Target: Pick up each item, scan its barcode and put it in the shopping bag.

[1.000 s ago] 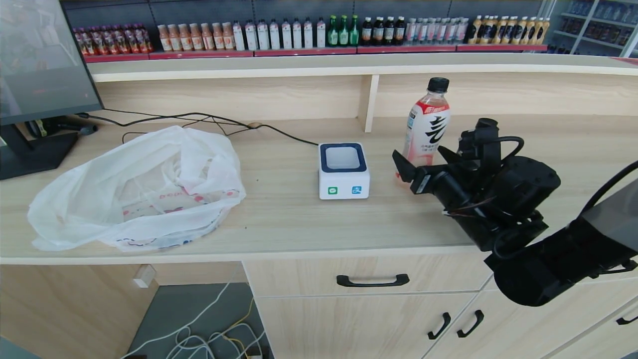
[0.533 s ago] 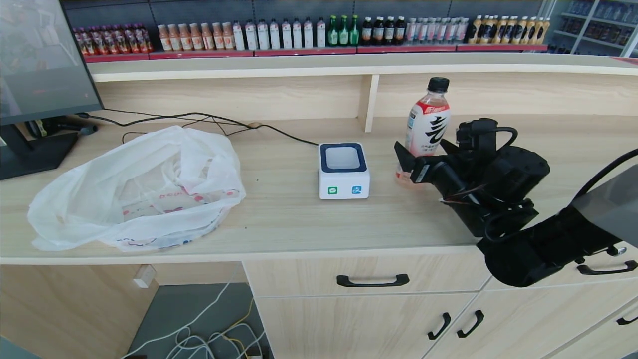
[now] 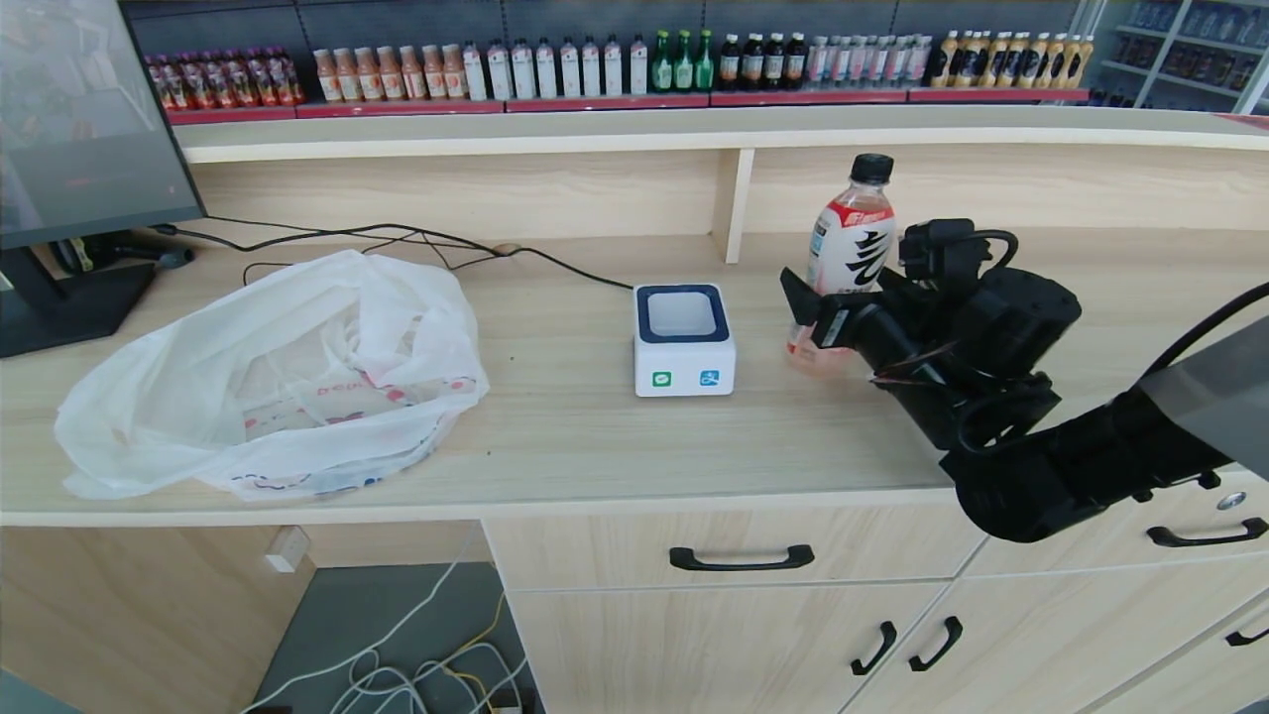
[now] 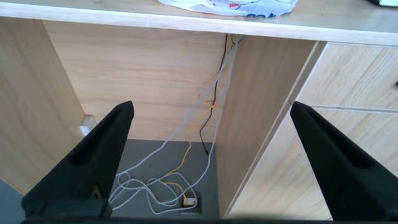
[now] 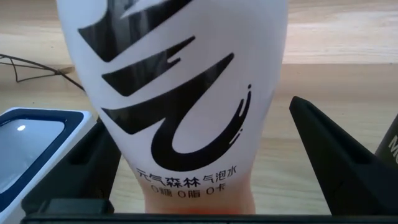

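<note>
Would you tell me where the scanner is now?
In the head view the scanner stands on the counter, between the shopping bag at left and the bottle at right.

Wooden counter [image 3: 575,446], shopping bag [image 3: 278,377], scanner [image 3: 684,339], upright bottle [image 3: 851,248], monitor [image 3: 69,129], cables [image 3: 397,236]

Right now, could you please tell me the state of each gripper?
Left gripper: open, empty.
Right gripper: open, fingers either side of the bottle.
</note>
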